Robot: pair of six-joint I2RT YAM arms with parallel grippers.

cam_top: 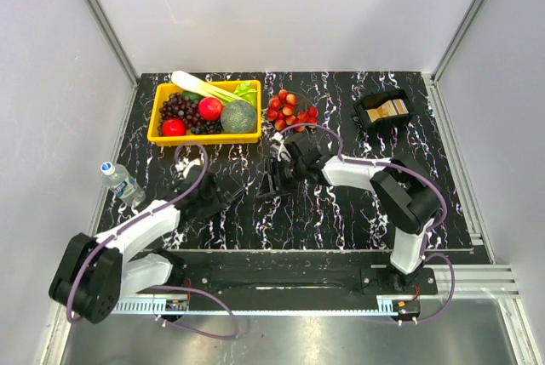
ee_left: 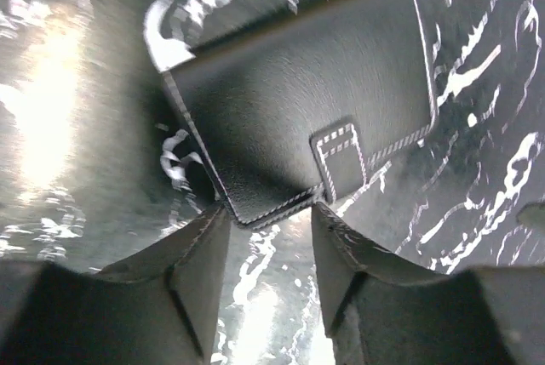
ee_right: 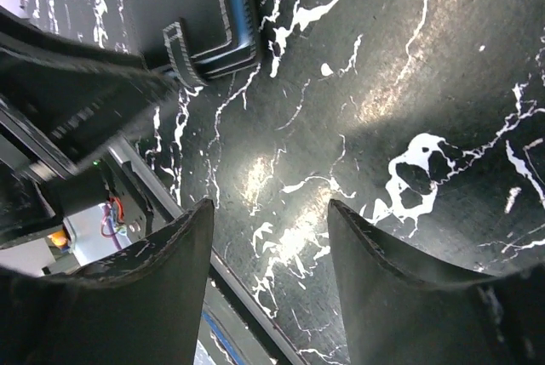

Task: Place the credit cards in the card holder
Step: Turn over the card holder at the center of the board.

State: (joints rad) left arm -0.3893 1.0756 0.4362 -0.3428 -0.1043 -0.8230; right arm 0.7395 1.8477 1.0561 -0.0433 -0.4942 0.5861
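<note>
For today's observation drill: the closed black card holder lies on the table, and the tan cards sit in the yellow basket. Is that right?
No. The tan cards sit in the black tray, not the yellow basket, per the top view. The closed black card holder does lie on the table.
</note>
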